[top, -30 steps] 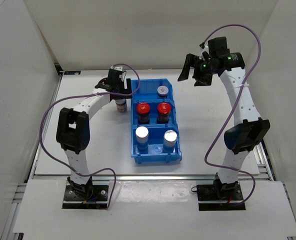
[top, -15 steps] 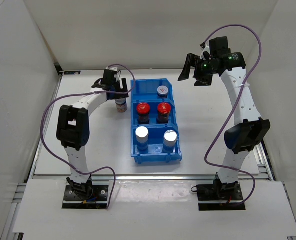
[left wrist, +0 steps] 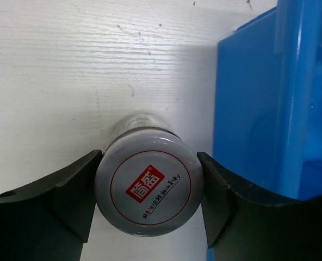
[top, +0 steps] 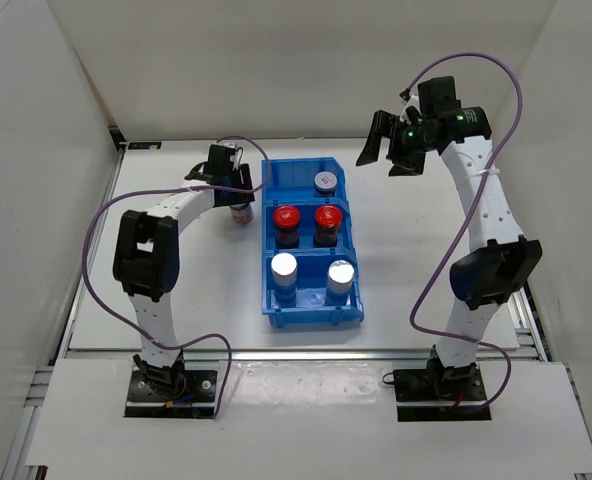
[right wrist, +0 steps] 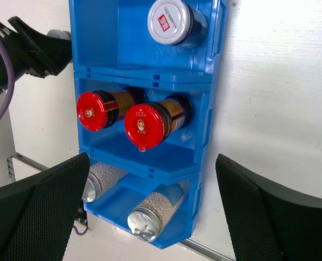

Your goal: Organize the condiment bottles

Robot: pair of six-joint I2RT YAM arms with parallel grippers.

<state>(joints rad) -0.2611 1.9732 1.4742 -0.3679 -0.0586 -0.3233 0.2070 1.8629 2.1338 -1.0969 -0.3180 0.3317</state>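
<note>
Jar outside bin (left wrist: pixel 149 187): printed lid, upright on the table (left wrist: pixel 68 65), just left of the bin (top: pixel 294 178).
Left gripper (left wrist: pixel 150 163): we see it clamped on that jar's lid.
Right gripper (top: pixel 389 152): fingers wide apart, raised right of the bin's far end.
Far compartment: one printed-lid jar (top: pixel 325 181), right side.
Middle compartment: two red-capped jars (top: pixel 286 216).
Near compartment: two silver-topped jars (top: pixel 283 265).
</note>
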